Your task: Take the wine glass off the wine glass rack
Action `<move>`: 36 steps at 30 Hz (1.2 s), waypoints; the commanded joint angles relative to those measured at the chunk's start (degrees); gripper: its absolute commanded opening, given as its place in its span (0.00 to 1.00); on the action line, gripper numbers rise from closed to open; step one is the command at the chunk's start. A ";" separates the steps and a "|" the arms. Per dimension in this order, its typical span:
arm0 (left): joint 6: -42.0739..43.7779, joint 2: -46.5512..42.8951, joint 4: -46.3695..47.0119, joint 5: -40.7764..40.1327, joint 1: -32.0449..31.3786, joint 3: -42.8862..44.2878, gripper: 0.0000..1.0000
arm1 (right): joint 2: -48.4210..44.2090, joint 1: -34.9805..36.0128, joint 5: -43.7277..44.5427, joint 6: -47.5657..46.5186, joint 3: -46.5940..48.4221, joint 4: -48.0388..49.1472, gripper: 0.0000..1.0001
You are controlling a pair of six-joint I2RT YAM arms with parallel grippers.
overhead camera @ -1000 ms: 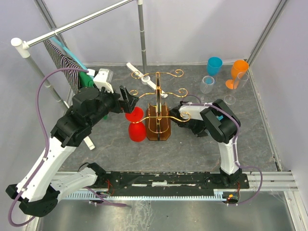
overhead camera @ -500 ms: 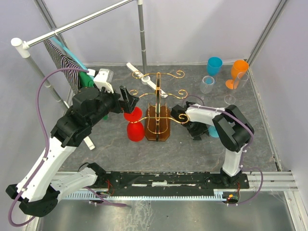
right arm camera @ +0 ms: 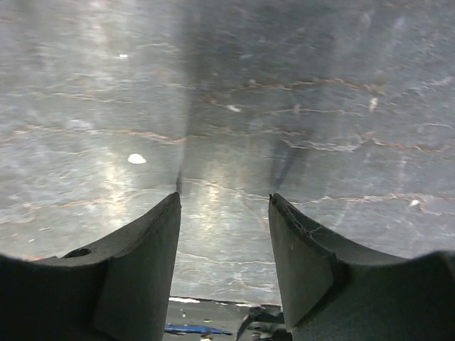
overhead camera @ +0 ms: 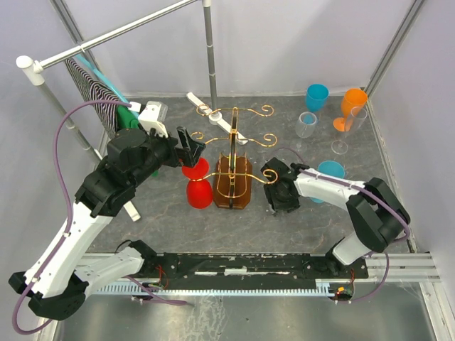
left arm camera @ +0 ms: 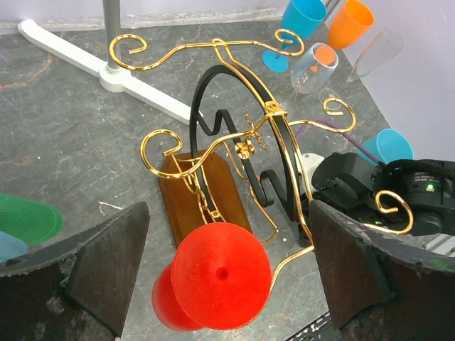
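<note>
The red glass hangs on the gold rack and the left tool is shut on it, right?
No: the left tool is open, fingers either side of the red glass, as the left wrist view shows. It does hang on the gold rack.

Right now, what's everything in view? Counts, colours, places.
wine glass rack: 1, gold wire, brown base, centre
red wine glass: 1, red, inverted on rack's left side
blue glasses: 2, blue, one far right, one beside right arm
orange glass: 1, orange, far right
clear glasses: 2, clear, both far right
pole frame: 1, grey, white foot, far left
striped cloth: 1, black-and-white, on the pole
green item: 1, green, unidentifiable, by left arm
left gripper: 1, black, jaws open either side of the red glass's foot
right gripper: 1, black, jaws open, empty, right of rack
</note>
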 commanded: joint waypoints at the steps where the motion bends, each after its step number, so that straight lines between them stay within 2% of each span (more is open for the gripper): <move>1: 1.68 -0.33 2.34 -0.31 0.13 0.20 0.99 | -4.30 0.29 -4.39 -1.00 -0.08 6.12 0.61; 5: 1.66 -0.88 1.77 -1.05 0.15 0.12 0.99 | -8.97 0.01 -0.53 -0.46 -0.66 6.11 0.60; 12: 1.16 -0.90 1.96 -0.97 0.15 0.21 0.99 | -16.73 -3.39 1.08 -1.98 0.91 2.70 0.58; 19: 1.00 -0.63 1.80 -1.67 0.14 -0.43 0.99 | -23.28 -3.91 1.25 -2.62 6.47 -3.57 0.53; 26: -1.32 -0.54 -3.19 -5.12 0.15 0.28 0.99 | -35.59 -3.86 -0.62 -4.35 16.31 -7.31 0.46; 28: -2.54 -0.54 -5.39 -6.74 0.15 0.82 0.92 | -36.49 -3.87 -2.78 -4.82 19.99 -9.10 0.43; 31: -4.49 0.32 -10.12 -9.38 0.14 2.19 0.73 | -35.98 -3.79 -9.43 -5.02 23.86 -9.83 0.37; 36: -7.71 0.36 -13.68 -10.57 0.14 3.30 0.68 | -36.76 -3.52 -11.83 -5.32 26.25 -9.22 0.36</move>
